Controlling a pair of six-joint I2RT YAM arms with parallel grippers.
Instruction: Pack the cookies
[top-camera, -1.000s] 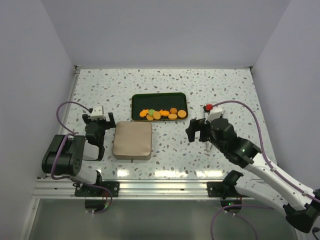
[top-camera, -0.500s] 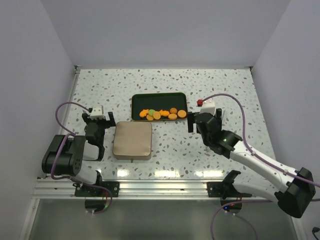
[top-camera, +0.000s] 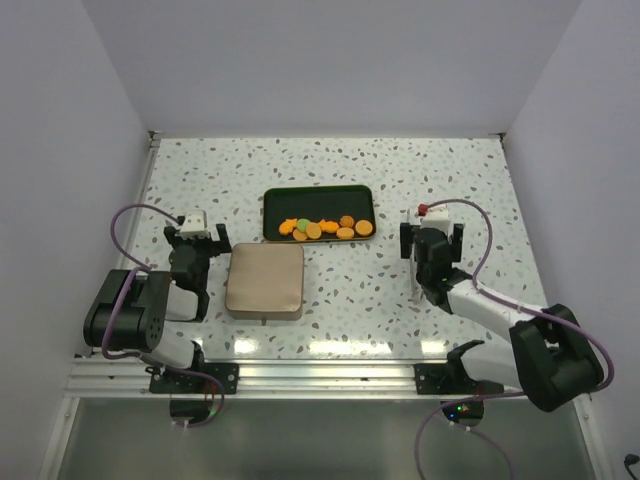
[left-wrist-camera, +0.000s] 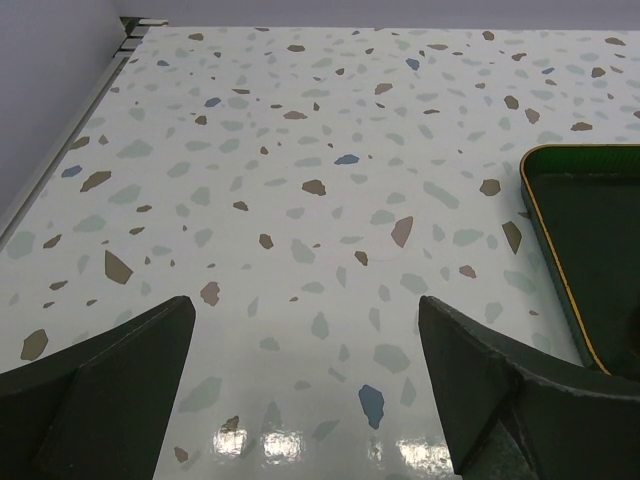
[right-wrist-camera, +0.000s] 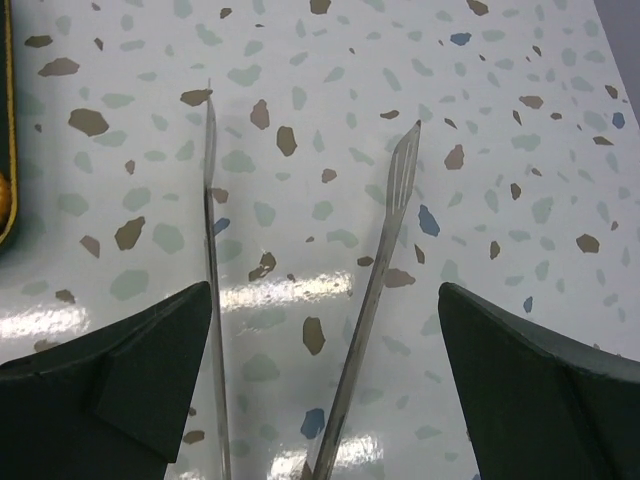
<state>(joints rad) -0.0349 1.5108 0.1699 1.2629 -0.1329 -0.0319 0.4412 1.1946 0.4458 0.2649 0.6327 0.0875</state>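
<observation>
**Right claw lines up over the tongs; cookies wait in the tray**

The right claw (top-camera: 432, 240) hangs spread over the tongs (right-wrist-camera: 376, 262), which lie on the surface near the right side, both blades between its fingers and pointing away. To do this well, it should probably drop straight down, straddle both blades well back from their tips, and squeeze only lightly so the tongs stay sprung apart. The cookies (top-camera: 322, 228) lie along the near edge of the tray (top-camera: 320, 198), far centre. The tin (top-camera: 266, 281) sits shut, just near-left of the tray. The left claw (top-camera: 195, 243) is spread and empty beside the tin. Half a second ago the right claw was by the tray's right end; it has since swung right, while the left arm has not moved.
</observation>
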